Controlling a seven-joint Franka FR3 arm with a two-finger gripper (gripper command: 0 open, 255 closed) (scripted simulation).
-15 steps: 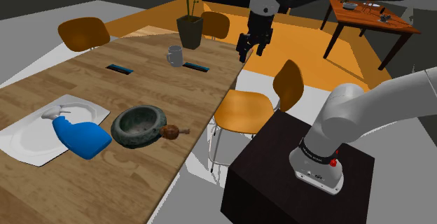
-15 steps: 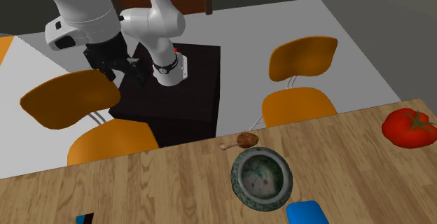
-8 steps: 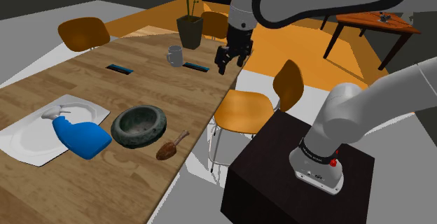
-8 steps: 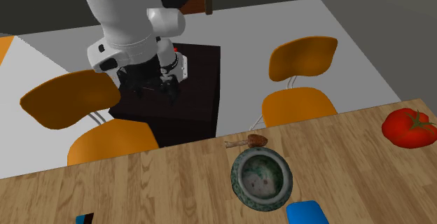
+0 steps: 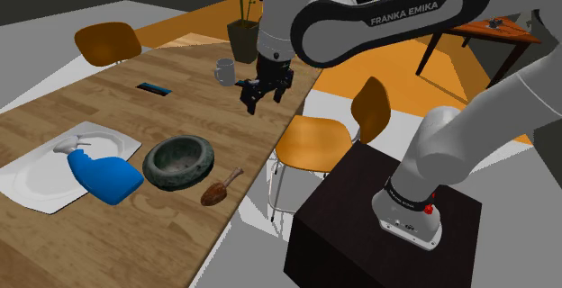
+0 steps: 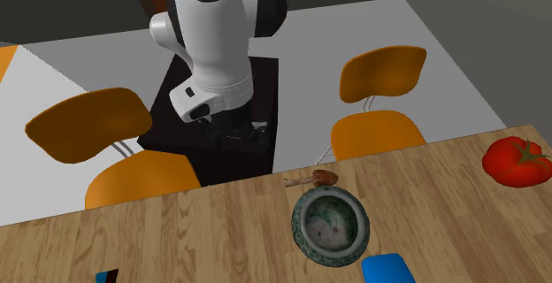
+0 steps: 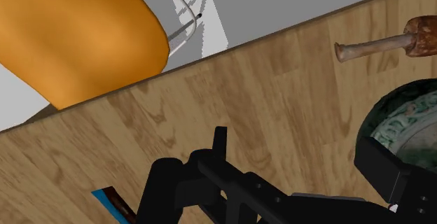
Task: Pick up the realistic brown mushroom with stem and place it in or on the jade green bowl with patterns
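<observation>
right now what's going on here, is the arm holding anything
No, nothing is held. The white Franka arm has its black gripper open and empty, up in the air by the wooden table's edge, apart from the task's things. The brown mushroom lies on its side on the table near that edge, just beside the green patterned bowl, not in it. So the pick-up has not yet begun.
</observation>
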